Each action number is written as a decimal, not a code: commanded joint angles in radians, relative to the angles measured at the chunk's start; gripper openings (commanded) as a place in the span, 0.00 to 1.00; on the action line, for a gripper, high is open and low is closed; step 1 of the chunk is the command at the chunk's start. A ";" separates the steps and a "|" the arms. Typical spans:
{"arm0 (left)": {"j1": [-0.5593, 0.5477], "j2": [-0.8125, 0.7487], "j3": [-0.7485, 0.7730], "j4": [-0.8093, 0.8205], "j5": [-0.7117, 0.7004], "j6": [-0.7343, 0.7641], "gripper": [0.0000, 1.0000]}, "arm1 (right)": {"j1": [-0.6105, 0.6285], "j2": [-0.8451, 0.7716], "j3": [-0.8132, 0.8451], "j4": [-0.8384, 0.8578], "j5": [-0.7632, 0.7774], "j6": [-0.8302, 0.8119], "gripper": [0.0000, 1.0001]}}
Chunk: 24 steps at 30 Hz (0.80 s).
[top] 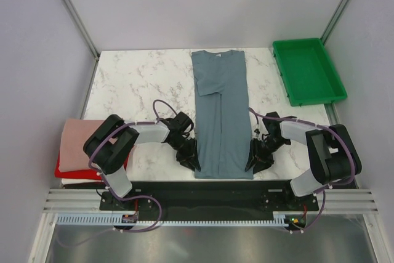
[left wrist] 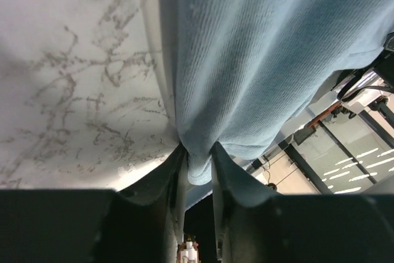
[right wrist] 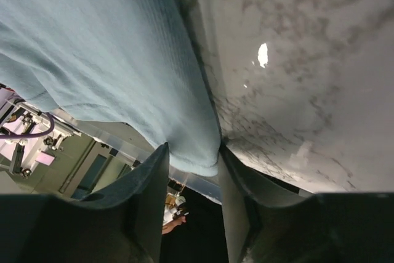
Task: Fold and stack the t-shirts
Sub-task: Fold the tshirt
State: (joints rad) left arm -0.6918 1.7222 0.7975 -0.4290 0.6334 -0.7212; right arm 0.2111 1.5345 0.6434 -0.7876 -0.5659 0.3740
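pinching tee (top: 220, 115) corners—l grip (top: 192, 162), r grip (top: 253, 164)

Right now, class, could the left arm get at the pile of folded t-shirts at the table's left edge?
Probably not yet: the left claw is clamped on the blue-grey t-shirt's near hem. Nothing stands between it and the pile, though.

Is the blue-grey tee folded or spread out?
Partly folded: the tee lies as a long narrow strip on the table, with its sides and sleeves turned in. It is not yet folded crosswise.
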 commanded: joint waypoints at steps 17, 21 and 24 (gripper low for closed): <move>0.107 -0.108 0.235 -0.183 -0.166 0.227 0.02 | -0.093 -0.034 0.281 -0.128 -0.140 -0.149 0.00; 0.130 -0.104 0.348 -0.214 -0.192 0.279 0.02 | -0.107 -0.011 0.387 -0.113 -0.152 -0.141 0.00; 0.149 -0.061 0.442 -0.217 -0.216 0.298 0.02 | -0.121 0.024 0.472 -0.073 -0.137 -0.130 0.00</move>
State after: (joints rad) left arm -0.5549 1.6501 1.1381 -0.6250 0.4675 -0.5034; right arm 0.1040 1.5383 1.0370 -0.8799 -0.6849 0.2592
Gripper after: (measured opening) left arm 0.036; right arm 0.018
